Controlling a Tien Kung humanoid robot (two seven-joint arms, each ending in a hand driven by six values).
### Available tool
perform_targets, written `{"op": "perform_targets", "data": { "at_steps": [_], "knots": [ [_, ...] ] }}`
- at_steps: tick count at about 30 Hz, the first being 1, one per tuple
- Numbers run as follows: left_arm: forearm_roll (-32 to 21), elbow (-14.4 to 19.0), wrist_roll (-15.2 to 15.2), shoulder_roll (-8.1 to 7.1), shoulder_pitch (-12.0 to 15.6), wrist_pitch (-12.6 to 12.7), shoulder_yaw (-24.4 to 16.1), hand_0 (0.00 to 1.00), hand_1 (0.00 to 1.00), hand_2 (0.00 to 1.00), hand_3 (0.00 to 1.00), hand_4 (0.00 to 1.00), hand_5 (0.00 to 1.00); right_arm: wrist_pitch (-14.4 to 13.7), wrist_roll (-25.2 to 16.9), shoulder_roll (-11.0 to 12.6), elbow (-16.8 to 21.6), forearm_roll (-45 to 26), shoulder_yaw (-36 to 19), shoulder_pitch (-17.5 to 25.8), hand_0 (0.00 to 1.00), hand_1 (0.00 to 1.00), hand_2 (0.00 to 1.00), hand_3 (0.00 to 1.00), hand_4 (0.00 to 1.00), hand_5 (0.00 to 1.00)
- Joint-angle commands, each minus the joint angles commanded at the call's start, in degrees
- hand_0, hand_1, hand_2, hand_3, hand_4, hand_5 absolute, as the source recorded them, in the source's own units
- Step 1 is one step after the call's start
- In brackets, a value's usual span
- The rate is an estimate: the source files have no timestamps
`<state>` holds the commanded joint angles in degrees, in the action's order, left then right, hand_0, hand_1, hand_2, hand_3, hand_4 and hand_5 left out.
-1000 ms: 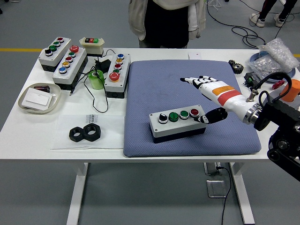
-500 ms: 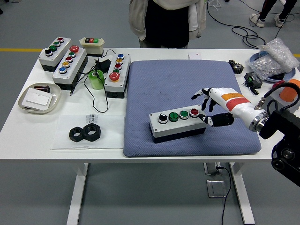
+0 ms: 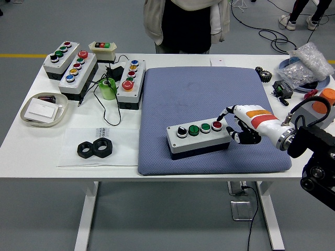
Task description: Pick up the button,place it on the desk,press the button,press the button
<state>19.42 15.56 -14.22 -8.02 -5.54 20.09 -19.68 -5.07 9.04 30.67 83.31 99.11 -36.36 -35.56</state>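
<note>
A grey button box (image 3: 198,138) with a black selector, two green buttons and a red button (image 3: 216,125) lies on the blue mat (image 3: 209,94). My right hand (image 3: 234,124) comes in from the right at the box's right end. Its index fingertip (image 3: 224,113) points down at the red button, touching or just above it. The other fingers are curled beside the box's right side. They hold nothing. The left arm is out of view.
Three more button boxes (image 3: 78,70) and a small switch box (image 3: 102,48) stand at the back left, with a green tape roll (image 3: 108,89). A tray (image 3: 44,109) and black nuts (image 3: 95,148) lie at the left. A person (image 3: 186,23) stands behind the table. Parts and bags clutter the right edge.
My right hand has lowered and drawn in toward the box's right end. Its spread fingers have curled, leaving the index finger pointing at the red button.
</note>
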Motion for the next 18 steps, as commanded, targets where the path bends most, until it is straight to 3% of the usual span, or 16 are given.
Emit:
{"op": "perform_targets", "data": {
  "at_steps": [18],
  "knots": [
    [-0.5, 0.0, 0.1, -0.04, -0.2, 0.0, 0.3, 0.746, 0.782, 0.855, 0.770, 0.541, 0.998, 1.4, 1.3, -0.7, -2.2, 0.4, 2.7, -1.5, 0.086, 0.002, 0.049, 0.673, 0.485, 0.002]
  ]
}}
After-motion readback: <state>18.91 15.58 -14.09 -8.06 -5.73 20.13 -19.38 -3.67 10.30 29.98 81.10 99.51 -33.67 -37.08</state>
